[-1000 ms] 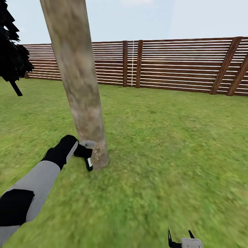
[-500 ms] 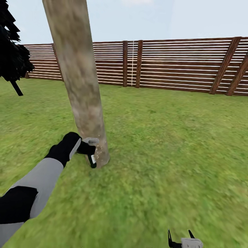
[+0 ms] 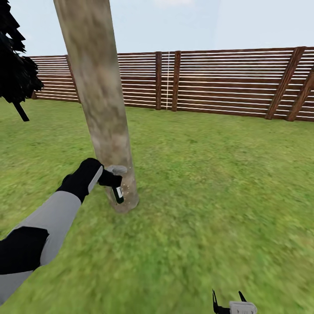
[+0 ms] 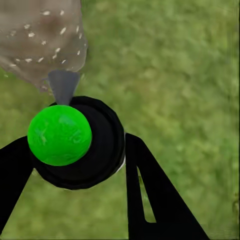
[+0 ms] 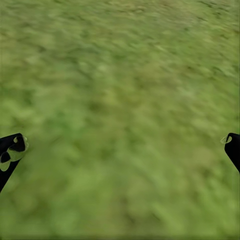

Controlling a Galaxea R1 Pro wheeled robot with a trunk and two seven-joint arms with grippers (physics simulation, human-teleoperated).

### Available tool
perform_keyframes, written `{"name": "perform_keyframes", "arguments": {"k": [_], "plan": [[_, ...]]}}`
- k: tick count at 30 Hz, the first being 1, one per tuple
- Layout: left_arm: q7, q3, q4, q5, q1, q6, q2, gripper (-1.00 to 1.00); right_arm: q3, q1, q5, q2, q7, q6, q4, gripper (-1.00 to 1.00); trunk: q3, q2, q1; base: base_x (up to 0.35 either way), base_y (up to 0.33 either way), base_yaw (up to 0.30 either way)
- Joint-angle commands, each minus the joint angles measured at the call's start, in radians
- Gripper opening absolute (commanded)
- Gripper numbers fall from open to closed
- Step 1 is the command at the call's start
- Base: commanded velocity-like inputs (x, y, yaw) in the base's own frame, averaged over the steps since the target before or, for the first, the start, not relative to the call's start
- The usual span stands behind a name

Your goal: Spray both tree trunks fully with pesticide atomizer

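A thick, pale mottled tree trunk (image 3: 104, 113) rises from the lawn, leaning slightly. My left gripper (image 3: 108, 179) is shut on the pesticide atomizer (image 3: 117, 193), a dark bottle with a white label, held just off the trunk's base. Its pale grey spray head (image 3: 116, 169) points at the bark, where a few whitish pesticide specks (image 3: 127, 187) show. In the left wrist view the atomizer (image 4: 95, 150) sits between my black fingers (image 4: 150, 195), its nozzle (image 4: 63, 86) aimed at the speckled trunk (image 4: 40, 40). My right gripper (image 3: 229, 302) hangs open low over grass, also seen as the right gripper (image 5: 120, 150).
Green lawn (image 3: 209, 174) spreads all around the trunk. A brown slatted fence (image 3: 218, 80) closes the far side. A dark-leaved thin-stemmed tree (image 3: 15, 74) stands at the far left.
My left gripper has carried the atomizer upward and a little closer along the trunk's base. The cloud of specks looks thinner now. The right gripper has not moved.
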Motion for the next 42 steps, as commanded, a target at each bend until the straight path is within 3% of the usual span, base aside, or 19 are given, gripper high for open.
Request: {"name": "perform_keyframes", "arguments": {"k": [1,4,10,11,14,19,21,23,26,28,30,34,35,36,38,39,41,42], "plan": [[0.001,-0.001,0.001,-0.009,-0.017,-0.001,-0.021,-1.0,0.0,0.0,0.0,0.0,0.0,0.001,0.0,1.0,0.0,0.0,0.0,0.0,0.0,0.0],[0.001,-0.001,0.003,-0.01,-0.033,0.0,-0.023,-1.0,0.0,0.0,0.0,0.0,0.0,0.0,0.0,1.0,0.0,0.0,0.0,0.0,0.0,0.0],[0.0,0.003,0.004,-0.006,-0.032,0.001,0.093,-1.0,0.0,0.0,0.0,0.0,0.0,0.001,0.0,1.0,0.0,0.0,0.0,0.0,0.0,0.0],[0.0,0.003,0.004,-0.006,-0.032,0.001,0.098,-1.0,0.0,0.0,0.0,0.0,0.0,0.001,0.0,1.0,0.0,0.0,0.0,0.0,0.0,0.0],[0.001,0.002,0.002,-0.005,-0.031,0.001,0.091,-1.0,0.0,0.0,0.0,0.0,0.0,0.001,0.0,1.0,0.0,0.0,0.0,0.0,0.0,0.0],[0.0,-0.001,0.002,-0.005,-0.054,0.001,0.019,-1.0,0.0,0.0,0.0,0.0,0.0,0.001,0.0,1.0,0.0,0.0,0.0,0.0,0.0,0.0],[0.001,-0.004,0.007,-0.005,-0.067,0.001,0.013,-1.0,0.0,0.0,0.0,0.0,0.0,0.0,0.0,1.0,0.0,0.0,0.0,0.0,0.0,0.0],[0.001,-0.003,0.006,-0.008,-0.07,0.001,0.036,-1.0,0.0,0.0,0.0,0.0,0.0,0.001,0.0,1.0,0.0,0.0,0.0,0.0,0.0,0.0],[0.0,0.002,0.006,-0.007,-0.07,0.001,0.115,-1.0,0.0,0.0,0.0,0.0,0.0,0.001,0.0,1.0,0.0,0.0,0.0,0.0,0.0,0.0],[0.0,0.002,0.008,-0.006,-0.068,0.001,0.132,-1.0,0.0,0.0,0.0,0.0,0.0,0.001,0.0,1.0,0.0,0.0,0.0,0.0,0.0,0.0],[0.0,-0.001,0.003,-0.005,-0.068,0.001,0.112,-1.0,0.0,0.0,0.0,0.0,0.0,0.001,0.0,1.0,0.0,0.0,0.0,0.0,0.0,0.0],[0.001,-0.005,0.003,-0.009,-0.093,0.001,0.016,-1.0,0.0,0.0,0.0,0.0,0.0,0.001,0.0,1.0,0.0,0.0,0.0,0.0,0.0,0.0],[0.001,-0.006,0.004,-0.01,-0.103,0.001,0.001,-1.0,0.0,0.0,0.001,0.0,0.0,0.001,0.0,1.0,0.0,0.0,0.0,0.0,0.0,0.0],[0.001,-0.006,0.004,-0.01,-0.105,0.001,0.002,-1.0,0.0,0.0,0.001,0.0,0.0,0.001,0.0,1.0,0.0,0.0,0.0,0.0,0.0,0.0],[0.001,-0.005,0.004,-0.011,-0.103,0.001,0.024,-1.0,0.0,0.0,0.0,0.0,0.0,0.001,0.0,1.0,0.0,0.0,0.0,0.0,0.0,0.0],[0.001,-0.005,0.004,-0.011,-0.101,0.002,0.047,-1.0,0.0,0.0,0.001,0.0,0.001,0.001,0.0,1.0,0.0,0.0,0.0,0.0,0.0,0.0],[0.0,-0.001,0.011,-0.009,-0.097,0.002,0.118,-1.0,0.0,0.0,0.0,0.0,0.001,0.001,0.0,1.0,0.0,0.0,0.0,0.0,0.0,0.0],[0.0,-0.001,0.013,-0.009,-0.095,0.002,0.135,-1.0,0.0,0.0,0.001,0.0,0.001,0.001,0.0,1.0,0.0,0.0,0.0,0.0,0.0,0.0]]}}
